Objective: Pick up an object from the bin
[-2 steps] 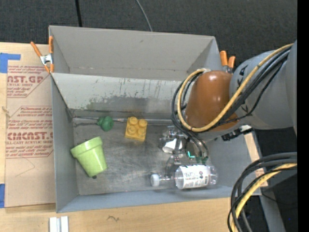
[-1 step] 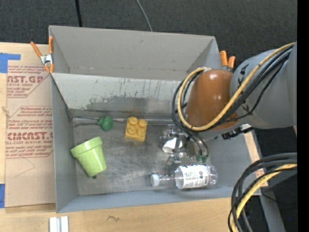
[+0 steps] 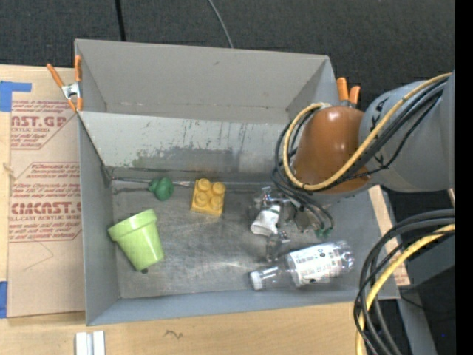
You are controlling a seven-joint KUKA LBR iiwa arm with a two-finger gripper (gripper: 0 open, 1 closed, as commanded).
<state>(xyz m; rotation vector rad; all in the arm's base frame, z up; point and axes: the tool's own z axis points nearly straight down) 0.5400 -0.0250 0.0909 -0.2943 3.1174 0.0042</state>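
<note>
Clear plastic bottle with a white label is seen lying on its side on the floor of the grey bin, in the near right corner as the camera looks down. Its pale cap end is turned toward the left and its base toward the right wall. The pincer is lowered into the bin just behind and a little left of the bottle, close above its neck. Whether the two are touching cannot be told. Whether the pincer is spread or pressed together cannot be told either, since its metal parts are tangled together in the view. A small white piece is seen at the pincer's left side, and it cannot be told whether it is a loose thing or belongs to the robot. Above the pincer, the wrist is wrapped in an orange cover ringed by yellow and black cables.

Well apart from the pincer, three more things are spread over the floor. A yellow studded brick is set near the middle, by the back wall. A small green knob-like thing is found to the left of it. A light green cup is lying tipped over at the left side.
</note>
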